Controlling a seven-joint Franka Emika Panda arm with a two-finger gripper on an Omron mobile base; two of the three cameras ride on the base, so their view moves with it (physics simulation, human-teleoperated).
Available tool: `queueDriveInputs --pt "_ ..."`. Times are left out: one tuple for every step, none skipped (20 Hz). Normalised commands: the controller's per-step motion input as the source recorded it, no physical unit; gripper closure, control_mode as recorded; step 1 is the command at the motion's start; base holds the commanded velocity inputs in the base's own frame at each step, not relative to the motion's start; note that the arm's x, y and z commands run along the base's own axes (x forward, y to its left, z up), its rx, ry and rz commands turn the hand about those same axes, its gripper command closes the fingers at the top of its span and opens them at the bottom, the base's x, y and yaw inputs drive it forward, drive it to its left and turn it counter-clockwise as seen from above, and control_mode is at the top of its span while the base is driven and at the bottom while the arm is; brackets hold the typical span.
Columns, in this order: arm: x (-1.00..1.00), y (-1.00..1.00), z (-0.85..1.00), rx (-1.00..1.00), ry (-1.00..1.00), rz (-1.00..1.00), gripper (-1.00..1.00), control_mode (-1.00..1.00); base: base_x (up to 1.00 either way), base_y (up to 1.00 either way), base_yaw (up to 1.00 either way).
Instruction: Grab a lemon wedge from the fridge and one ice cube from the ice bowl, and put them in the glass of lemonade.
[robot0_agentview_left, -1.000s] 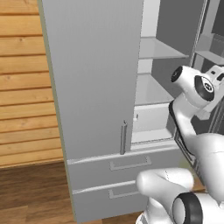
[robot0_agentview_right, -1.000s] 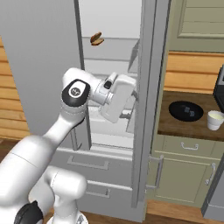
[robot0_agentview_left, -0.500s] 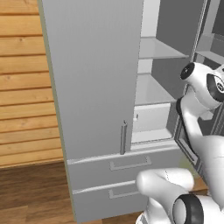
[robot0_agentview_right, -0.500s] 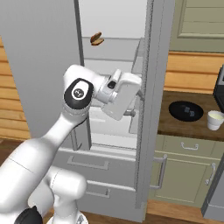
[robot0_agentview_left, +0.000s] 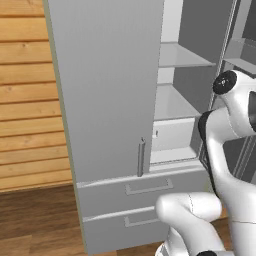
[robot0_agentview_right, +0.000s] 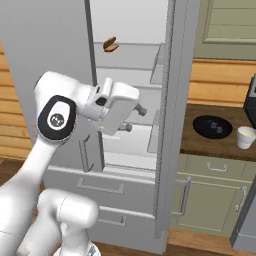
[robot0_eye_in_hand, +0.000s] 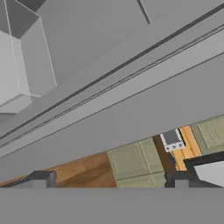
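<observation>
In the left base view, the grey fridge stands with its left door shut, its bar handle upright near the door's lower edge, and two drawers below. The right side is open onto pale shelves and a pale bin.

In the right base view, the gripper is held in front of the open fridge compartment, its two fingers spread wide apart with nothing between them. An orange-brown lump sits on an upper shelf. To the right, on the wooden counter, the black ice bowl lies just beside the glass of lemonade. The lemon wedge cannot be made out.

In the hand view, the fingertips stand far apart over grey fridge panels, with beige-green cabinets beyond.
</observation>
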Motion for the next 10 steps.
queueDriveInputs --pt "0.0 1.0 0.0 0.15 -0.15 0.13 -1.0 -1.0 0.0 0.0 0.0" --pt "0.0 1.0 0.0 0.16 -0.15 0.13 -1.0 -1.0 0.0 0.0 0.0" --pt "0.04 1.0 0.0 0.18 -0.16 0.11 -1.0 -1.0 0.0 0.0 0.0" --pt "0.16 1.0 -0.15 0.24 -0.17 0.09 -1.0 -1.0 0.0 0.0 0.0" --pt "0.21 1.0 -0.36 0.27 -0.21 0.05 -1.0 -1.0 0.0 0.0 0.0" --pt "0.26 1.0 -0.47 0.28 -0.18 0.05 -1.0 -1.0 0.0 0.0 0.0" --pt "0.36 1.0 -0.51 0.31 -0.15 0.05 -1.0 -1.0 0.0 0.0 0.0" --pt "0.45 1.0 -0.59 0.31 -0.11 0.06 -1.0 -1.0 0.0 0.0 0.0" --pt "0.6 1.0 -0.69 0.32 -0.07 0.06 -1.0 -1.0 0.0 0.0 0.0" --pt "0.69 0.96 -0.79 0.32 -0.04 0.05 -1.0 -1.0 0.0 0.0 0.0"
